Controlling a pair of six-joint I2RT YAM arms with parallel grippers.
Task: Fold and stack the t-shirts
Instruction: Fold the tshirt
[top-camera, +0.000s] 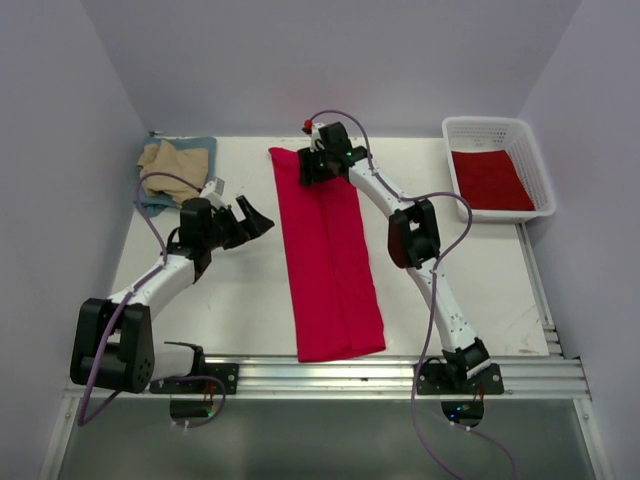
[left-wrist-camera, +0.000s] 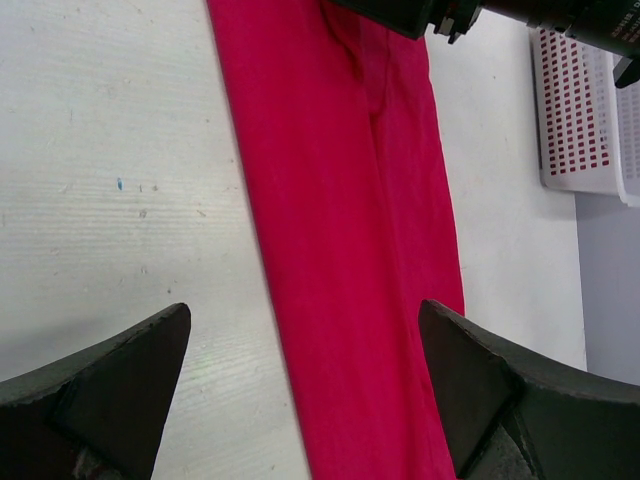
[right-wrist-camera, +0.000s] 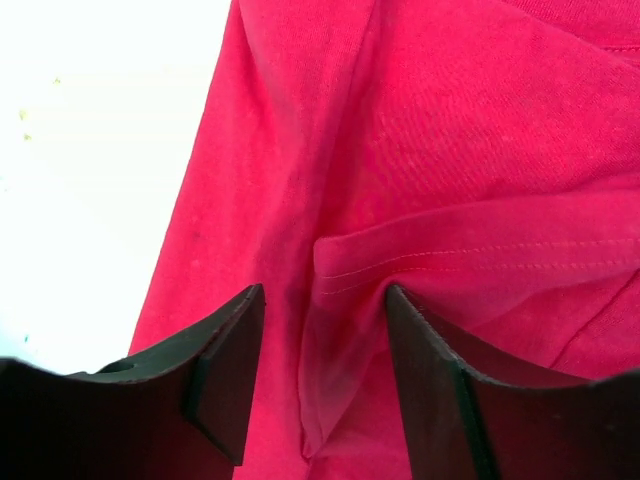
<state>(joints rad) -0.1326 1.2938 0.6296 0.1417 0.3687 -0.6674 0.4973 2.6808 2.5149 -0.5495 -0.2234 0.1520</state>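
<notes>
Jaws on the left arm (top-camera: 170, 270) are spread wide and empty, hovering over bare counter (top-camera: 240, 300) at 9 o'clock of the red t-shirt (top-camera: 330, 270), close beside it. That shirt is folded into a long strip at the counter's middle, running 12 to 6 o'clock. The right jaws are part spread at its 12 o'clock end, straddling a raised hem fold, with a gap showing. The tan t-shirt (top-camera: 172, 160) lies on the blue-grey t-shirt (top-camera: 203, 143) at 10 o'clock, and a second red t-shirt (top-camera: 490, 180) is in the basket (top-camera: 490, 124) at 2 o'clock.
</notes>
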